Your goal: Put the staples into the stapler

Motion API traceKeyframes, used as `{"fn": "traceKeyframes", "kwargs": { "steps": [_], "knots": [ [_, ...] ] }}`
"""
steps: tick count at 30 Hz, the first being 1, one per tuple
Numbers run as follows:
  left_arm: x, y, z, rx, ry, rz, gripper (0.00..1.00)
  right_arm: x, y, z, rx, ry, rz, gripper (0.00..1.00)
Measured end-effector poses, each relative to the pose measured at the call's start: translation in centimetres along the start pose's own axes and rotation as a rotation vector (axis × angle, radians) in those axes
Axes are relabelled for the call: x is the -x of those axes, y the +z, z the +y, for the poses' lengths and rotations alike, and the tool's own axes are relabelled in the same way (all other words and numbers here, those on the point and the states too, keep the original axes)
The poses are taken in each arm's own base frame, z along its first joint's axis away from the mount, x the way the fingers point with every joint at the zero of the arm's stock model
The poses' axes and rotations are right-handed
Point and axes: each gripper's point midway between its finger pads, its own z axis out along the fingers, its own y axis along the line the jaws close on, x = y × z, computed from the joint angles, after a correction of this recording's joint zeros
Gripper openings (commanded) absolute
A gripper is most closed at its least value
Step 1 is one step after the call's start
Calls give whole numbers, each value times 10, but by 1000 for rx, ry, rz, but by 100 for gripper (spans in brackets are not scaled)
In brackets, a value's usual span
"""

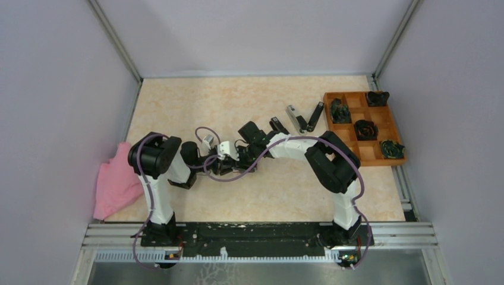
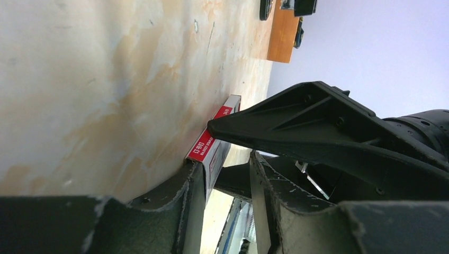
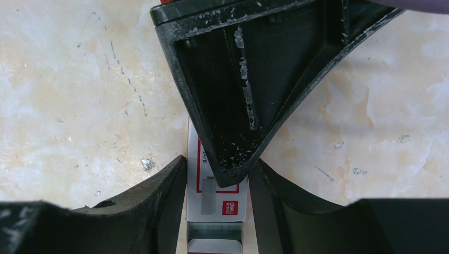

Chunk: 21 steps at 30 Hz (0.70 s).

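Near, L edge of table [image 1: 279, 196]: 1 pink cloth [image 1: 116, 178] lying bunched. Mid-table, both arms meeting over 1 red-and-white box [image 3: 232, 207]. R gripper [image 3: 217, 160] pinching box, fingers pressing both long sides. L gripper [image 2: 222, 161] standing part open, box leaning on one finger, gap to other. Grey strip of staples [image 3: 214, 232] showing at box's near end. Farther back: 1 stapler [image 1: 294, 117] lying swung open in V. Far R: 1 wooden tray [image 1: 383, 162] holding 4 dark items [image 1: 365, 129], 1 per compartment.

Both arms bent inward, wrists nearly meeting.
Jaws of left pincer [image 2: 225, 159] apart; right pincer [image 3: 217, 161] clamped on a box [image 3: 219, 203], left finger [image 3: 238, 79] crossing just ahead.
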Motion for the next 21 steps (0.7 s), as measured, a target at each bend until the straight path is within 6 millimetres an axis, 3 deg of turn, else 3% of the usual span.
{"fn": "traceKeyframes", "kwargs": {
  "steps": [5,12,21],
  "knots": [
    [3,-8,0,29,6,-16,50,-1,1,0,-4,14,-5,46],
    [22,-25,-1,138,50,-97,63,0,1,-2,-15,42,-15,46],
    [52,-59,1,411,91,-258,65,4,2,-13,-83,119,-30,46]
  ]
}}
